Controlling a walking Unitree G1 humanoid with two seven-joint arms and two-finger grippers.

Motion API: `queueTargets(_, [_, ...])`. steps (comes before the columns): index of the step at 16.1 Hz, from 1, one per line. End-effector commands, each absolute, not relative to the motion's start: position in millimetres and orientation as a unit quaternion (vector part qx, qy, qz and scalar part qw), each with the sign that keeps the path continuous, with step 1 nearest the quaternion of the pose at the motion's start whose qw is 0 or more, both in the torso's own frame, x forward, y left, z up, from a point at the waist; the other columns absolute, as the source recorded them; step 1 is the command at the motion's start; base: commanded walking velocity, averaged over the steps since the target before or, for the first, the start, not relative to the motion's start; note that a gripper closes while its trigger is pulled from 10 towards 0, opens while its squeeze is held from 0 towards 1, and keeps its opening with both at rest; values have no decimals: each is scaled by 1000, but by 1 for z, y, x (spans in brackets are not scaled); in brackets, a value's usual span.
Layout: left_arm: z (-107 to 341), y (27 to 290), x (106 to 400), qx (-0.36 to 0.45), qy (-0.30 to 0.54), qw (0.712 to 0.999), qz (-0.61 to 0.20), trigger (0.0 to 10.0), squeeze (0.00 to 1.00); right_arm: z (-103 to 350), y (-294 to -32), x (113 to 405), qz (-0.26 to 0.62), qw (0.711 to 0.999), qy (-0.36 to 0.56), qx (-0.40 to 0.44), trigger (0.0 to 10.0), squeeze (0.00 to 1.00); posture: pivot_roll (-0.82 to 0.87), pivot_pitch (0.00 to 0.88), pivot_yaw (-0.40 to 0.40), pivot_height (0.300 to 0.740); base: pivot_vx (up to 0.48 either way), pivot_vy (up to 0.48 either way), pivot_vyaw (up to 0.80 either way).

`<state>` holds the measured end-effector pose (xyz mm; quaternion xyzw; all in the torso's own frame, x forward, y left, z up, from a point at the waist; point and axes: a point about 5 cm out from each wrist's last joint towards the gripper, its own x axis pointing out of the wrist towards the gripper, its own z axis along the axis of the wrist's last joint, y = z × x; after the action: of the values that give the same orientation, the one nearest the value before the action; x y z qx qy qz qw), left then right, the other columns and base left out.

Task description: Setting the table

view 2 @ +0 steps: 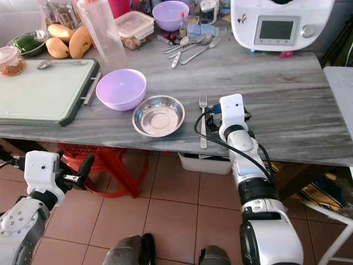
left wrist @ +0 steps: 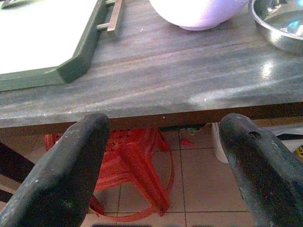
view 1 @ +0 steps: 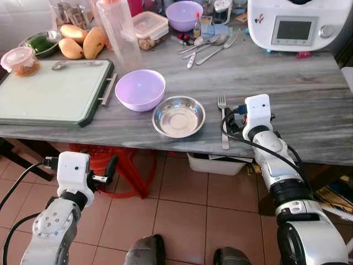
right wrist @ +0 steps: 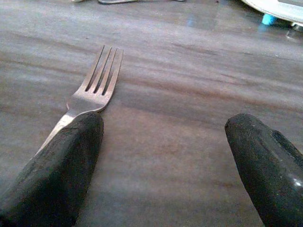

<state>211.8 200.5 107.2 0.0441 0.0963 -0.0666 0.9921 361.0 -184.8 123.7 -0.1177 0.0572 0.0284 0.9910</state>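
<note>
Left gripper (left wrist: pixel 163 165) is held in front of the grey wooden table's (view 1: pixel 309 110) edge, fingers spread wide, grasping nothing. Beyond it sit a lilac plastic bowl (view 1: pixel 140 89) and a round steel dish (view 1: pixel 178 116). Right gripper (right wrist: pixel 165 161) rests on the tabletop, released, a silver metal fork (right wrist: pixel 97 85) just beside its left finger.

Grey wood-grain bench (view 1: pixel 309 105). Near front edge: steel bowl (view 1: pixel 178 116), fork (view 1: pixel 223 120) just beside it, tines pointing away from the robot. Lilac bowl (view 1: pixel 140 89) touching the steel one. Green-rimmed tray (view 1: pixel 52 95) on the left. Back edge: loose cutlery (view 1: pixel 207 46), white appliance (view 1: pixel 296 23), mangoes (view 1: pixel 83 41), second lilac bowl (view 1: pixel 184 15).
</note>
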Motion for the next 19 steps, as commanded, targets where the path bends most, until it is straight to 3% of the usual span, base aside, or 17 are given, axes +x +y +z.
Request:
queueTargets(1, [107, 202, 211, 47, 100, 992, -60, 10000, 0, 119, -188, 358, 15, 990, 68, -121, 10000, 0, 121, 145, 119, 740, 0, 0, 0])
queueTargets(19, [106, 201, 214, 47, 96, 992, -62, 10000, 0, 117, -166, 359, 51, 991, 75, -93, 10000, 0, 119, 126, 116, 740, 0, 0, 0])
